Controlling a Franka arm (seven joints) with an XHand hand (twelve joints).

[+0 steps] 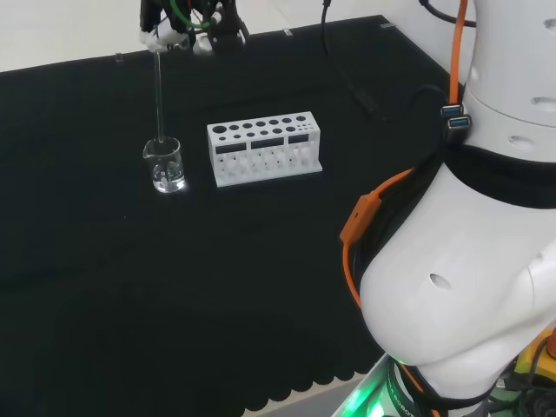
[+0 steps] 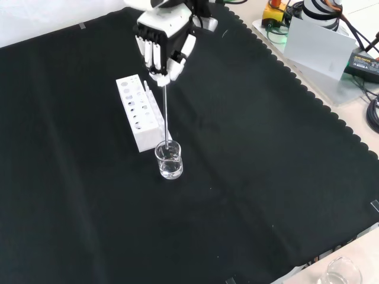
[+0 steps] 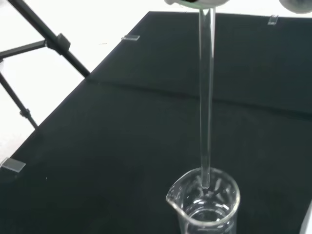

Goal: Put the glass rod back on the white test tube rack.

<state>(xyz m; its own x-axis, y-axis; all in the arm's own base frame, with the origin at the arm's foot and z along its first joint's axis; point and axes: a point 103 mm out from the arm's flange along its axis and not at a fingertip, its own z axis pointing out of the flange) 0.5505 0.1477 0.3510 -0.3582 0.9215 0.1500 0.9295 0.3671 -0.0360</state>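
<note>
Above the black worktop (image 2: 266, 177), the robot hand (image 2: 163, 44) pinches the top of a glass rod (image 2: 166, 115), its tip inside a small beaker (image 2: 169, 161) beside the white rack (image 2: 140, 112).

my white rounded arm links (image 1: 469, 287), orange cable along them, black collar band, my hand (image 2: 163, 44) with white segmented fingers, black backing

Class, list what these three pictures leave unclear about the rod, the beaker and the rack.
- Thin clear glass rod: its top end is covered by the black and white hand in the front view.
- Small clear glass beaker: its base is cut off by the wrist view's edge.
- White plastic test tube rack: whether the rod touches it is unclear in the front view.
</note>
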